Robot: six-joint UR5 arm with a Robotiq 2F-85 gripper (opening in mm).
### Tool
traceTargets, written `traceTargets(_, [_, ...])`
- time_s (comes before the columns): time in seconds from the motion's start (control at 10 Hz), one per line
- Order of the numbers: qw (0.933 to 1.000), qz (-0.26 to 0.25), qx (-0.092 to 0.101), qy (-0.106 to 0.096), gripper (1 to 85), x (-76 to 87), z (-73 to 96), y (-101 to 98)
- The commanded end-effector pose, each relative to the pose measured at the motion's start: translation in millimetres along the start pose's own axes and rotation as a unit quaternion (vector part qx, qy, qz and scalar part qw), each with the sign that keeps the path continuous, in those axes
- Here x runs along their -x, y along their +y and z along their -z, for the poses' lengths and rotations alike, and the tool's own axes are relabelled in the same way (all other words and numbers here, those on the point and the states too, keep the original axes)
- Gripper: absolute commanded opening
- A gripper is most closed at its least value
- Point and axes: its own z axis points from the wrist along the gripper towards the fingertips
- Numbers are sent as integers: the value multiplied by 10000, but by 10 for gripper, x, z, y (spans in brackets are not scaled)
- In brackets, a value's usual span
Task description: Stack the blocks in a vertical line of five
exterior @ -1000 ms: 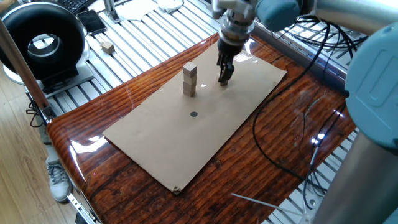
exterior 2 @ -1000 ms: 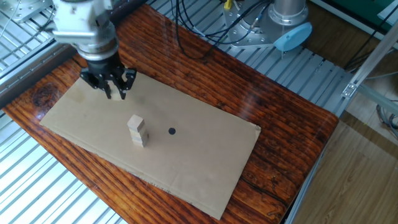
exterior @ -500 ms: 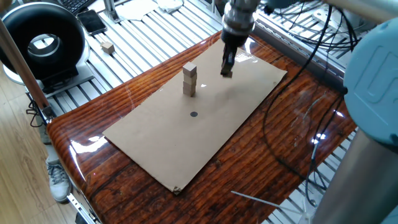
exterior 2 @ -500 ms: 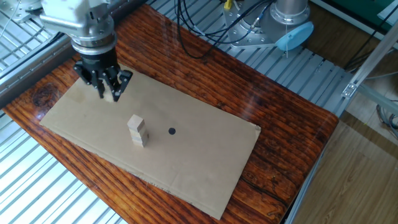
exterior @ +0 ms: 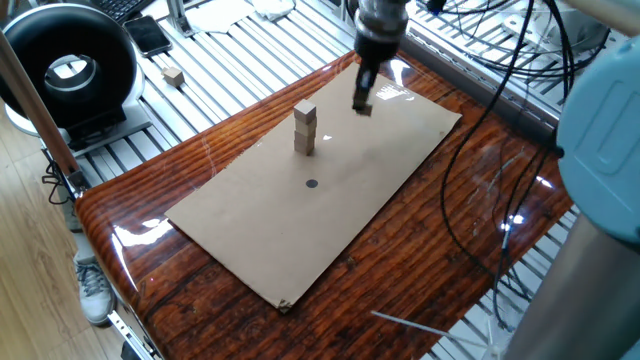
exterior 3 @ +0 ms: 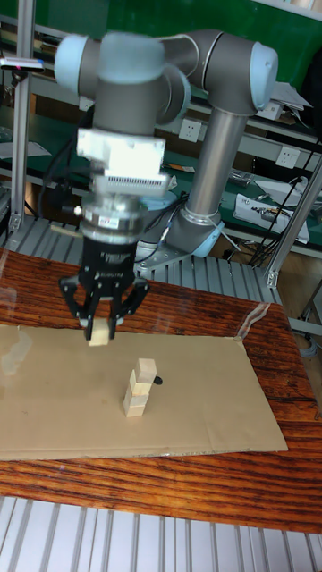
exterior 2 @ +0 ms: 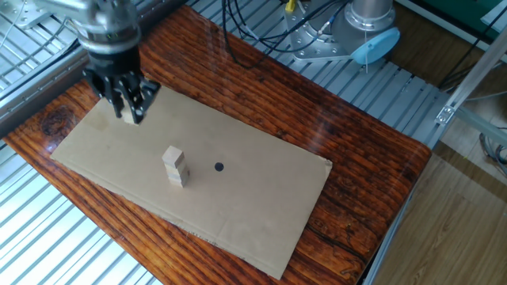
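Partly hidden block (exterior 3: 98, 332) in gripper (exterior 3: 100, 329)

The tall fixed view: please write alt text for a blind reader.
The tool holds a small wooden block in the air above a cardboard sheet. Beside it, a short stack of blocks stands on the sheet.

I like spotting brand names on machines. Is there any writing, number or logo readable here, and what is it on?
None can be read.
Gripper body: a dark label band, too blurred to read.
White box above the gripper: no legible marks.
Wall plates behind the arm: too small to tell.
Blocks, cardboard sheet and black dot: plain, no writing.
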Motion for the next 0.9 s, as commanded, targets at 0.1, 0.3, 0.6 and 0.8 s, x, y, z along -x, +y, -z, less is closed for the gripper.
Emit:
traceTargets(0.1, [9971,-748,127,-25,10,151,152,244])
traceTargets(0.3, [9960,-890,54,-97,10,260,109,334])
traceTargets(0.6, [9959,-888,-2,-157,10,340,-64,468])
traceTargets(0.8, [9974,-726,4,-25,10,275,-90,536])
